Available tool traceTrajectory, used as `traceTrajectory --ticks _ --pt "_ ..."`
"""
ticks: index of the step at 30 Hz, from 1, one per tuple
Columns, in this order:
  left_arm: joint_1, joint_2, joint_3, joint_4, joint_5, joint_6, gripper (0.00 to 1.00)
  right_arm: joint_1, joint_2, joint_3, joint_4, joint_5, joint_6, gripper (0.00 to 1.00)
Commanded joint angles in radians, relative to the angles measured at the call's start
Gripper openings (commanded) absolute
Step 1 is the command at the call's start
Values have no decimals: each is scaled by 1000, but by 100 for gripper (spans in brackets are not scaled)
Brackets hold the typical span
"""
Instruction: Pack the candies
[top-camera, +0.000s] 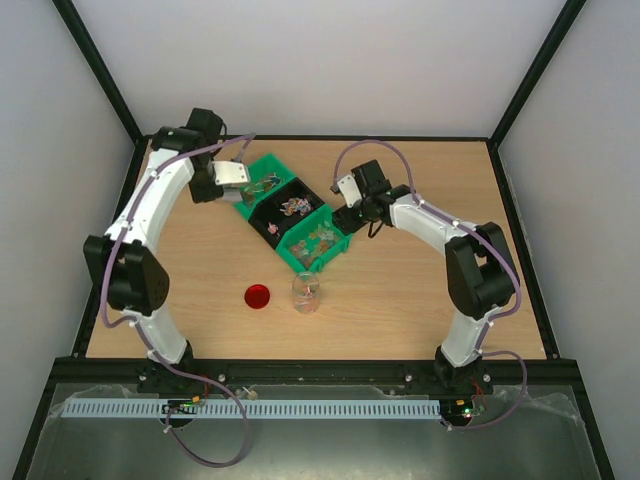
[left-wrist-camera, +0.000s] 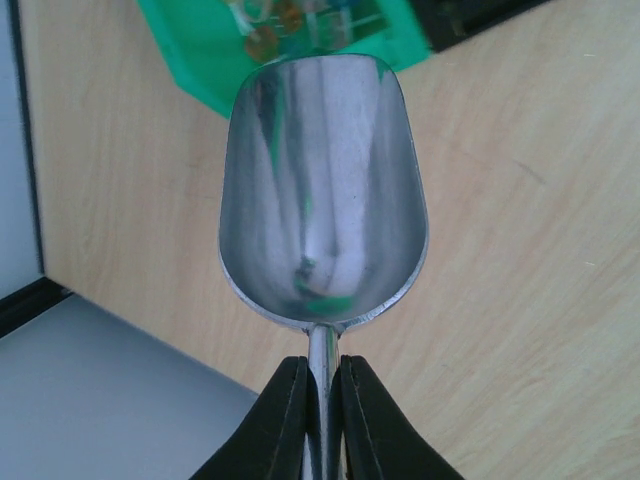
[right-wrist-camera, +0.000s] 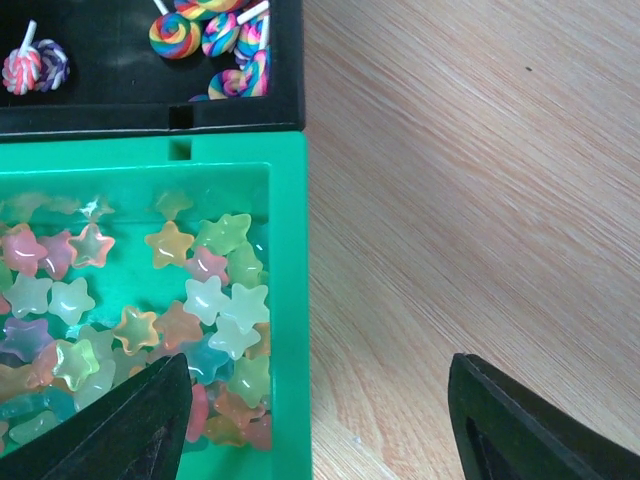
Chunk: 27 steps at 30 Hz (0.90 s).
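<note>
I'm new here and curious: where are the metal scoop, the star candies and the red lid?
metal scoop (left-wrist-camera: 322, 190): left wrist view, middle of its bowl.
star candies (right-wrist-camera: 207, 298): right wrist view, one pale star in the pile.
red lid (top-camera: 258, 296): top external view, centre of the disc.

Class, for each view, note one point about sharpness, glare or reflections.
Top external: evenly lit, candies tiny. Left wrist: the scoop reflects green streaks; the green bin beyond it is blurred. Right wrist: star candies sharp with glossy highlights.

No readable txt, labels, brands or nos. — nothing legible in any view.
</note>
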<state>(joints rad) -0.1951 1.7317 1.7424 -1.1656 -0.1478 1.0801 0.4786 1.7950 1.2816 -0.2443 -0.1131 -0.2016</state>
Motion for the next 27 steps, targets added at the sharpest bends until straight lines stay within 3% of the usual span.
traceTrajectory --ticks 1,5,27 --pt "5 118 157 -53 -114 -4 2 29 7 -6 -22 32 -13 70" --pt "4 243 296 -129 -138 -1 2 47 13 -8 -20 44 -16 66" --pt "-80 468 388 -128 -284 43 2 95 24 -26 7 52 -32 52"
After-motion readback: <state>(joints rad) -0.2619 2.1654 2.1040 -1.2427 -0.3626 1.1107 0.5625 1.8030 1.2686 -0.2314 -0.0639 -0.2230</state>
